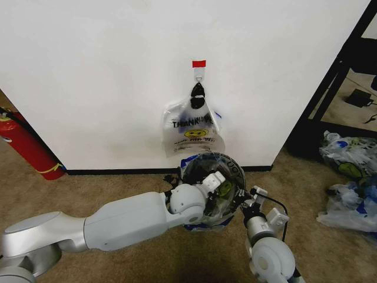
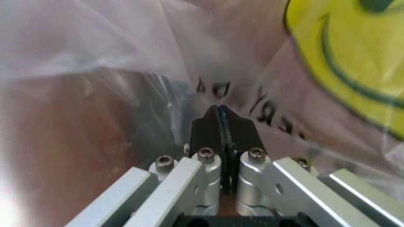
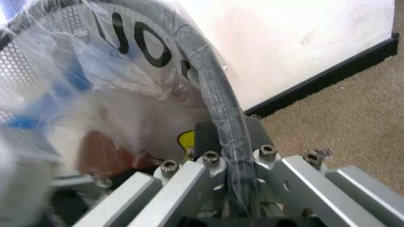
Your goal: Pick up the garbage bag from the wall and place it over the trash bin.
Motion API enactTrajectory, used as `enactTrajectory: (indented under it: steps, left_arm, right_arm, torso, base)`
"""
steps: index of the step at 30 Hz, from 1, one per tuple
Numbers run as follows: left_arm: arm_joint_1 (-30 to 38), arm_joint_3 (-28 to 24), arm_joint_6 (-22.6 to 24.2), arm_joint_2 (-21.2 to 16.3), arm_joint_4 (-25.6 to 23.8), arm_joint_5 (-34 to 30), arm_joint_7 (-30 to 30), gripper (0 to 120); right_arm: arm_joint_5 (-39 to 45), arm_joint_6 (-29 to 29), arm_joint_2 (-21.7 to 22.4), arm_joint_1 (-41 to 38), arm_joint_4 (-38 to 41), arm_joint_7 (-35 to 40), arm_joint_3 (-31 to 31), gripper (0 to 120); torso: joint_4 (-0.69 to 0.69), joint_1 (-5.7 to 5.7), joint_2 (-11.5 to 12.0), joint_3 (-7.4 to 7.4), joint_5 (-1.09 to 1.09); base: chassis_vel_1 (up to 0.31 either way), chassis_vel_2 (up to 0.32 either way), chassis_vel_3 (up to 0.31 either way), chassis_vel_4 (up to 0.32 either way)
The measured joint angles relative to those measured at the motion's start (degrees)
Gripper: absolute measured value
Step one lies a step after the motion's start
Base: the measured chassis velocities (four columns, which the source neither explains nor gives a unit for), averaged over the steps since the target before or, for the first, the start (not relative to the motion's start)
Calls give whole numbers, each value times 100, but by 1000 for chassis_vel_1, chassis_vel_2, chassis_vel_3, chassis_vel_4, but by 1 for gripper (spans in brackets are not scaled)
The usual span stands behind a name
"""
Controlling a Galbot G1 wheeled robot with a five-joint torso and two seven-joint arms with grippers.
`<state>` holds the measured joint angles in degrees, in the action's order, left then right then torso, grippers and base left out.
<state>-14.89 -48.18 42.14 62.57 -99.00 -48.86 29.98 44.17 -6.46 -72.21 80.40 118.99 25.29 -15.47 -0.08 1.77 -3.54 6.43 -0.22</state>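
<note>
Left end effector point(image 1: 219, 190) is down inside the trash bin point(image 1: 235, 165), fingers point(image 2: 208, 130) pinched shut on the garbage bag point(image 3: 94, 80) film. Your right end effector point(image 1: 252, 200) sits at the bin's rim point(image 3: 218, 99), jaws clamped on rim and bag plastic together. Bag is draped over the bin, just below another smiley bag point(image 1: 193, 130) hanging on the wall point(image 1: 88, 71) hook point(image 1: 199, 75). Fire extinguisher point(image 1: 26, 144) stands on your far left; loose bags point(image 1: 350, 183) lie on the carpet point(image 1: 118, 183), right.

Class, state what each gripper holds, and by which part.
Left gripper: thin see-through plastic garbage bag, inside the round black mesh trash bin. Right gripper: the bag-covered bin rim.
</note>
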Motion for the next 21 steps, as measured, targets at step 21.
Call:
enactTrajectory:
  steps: [21]
  left_arm:
    - [104,-287,-3,41,266,359,-91,0]
  right_arm:
    - [-8,0,91,-30,35,0,44,0]
  torso:
    - [0,0,0,0,0]
  base:
    - [0,0,0,0]
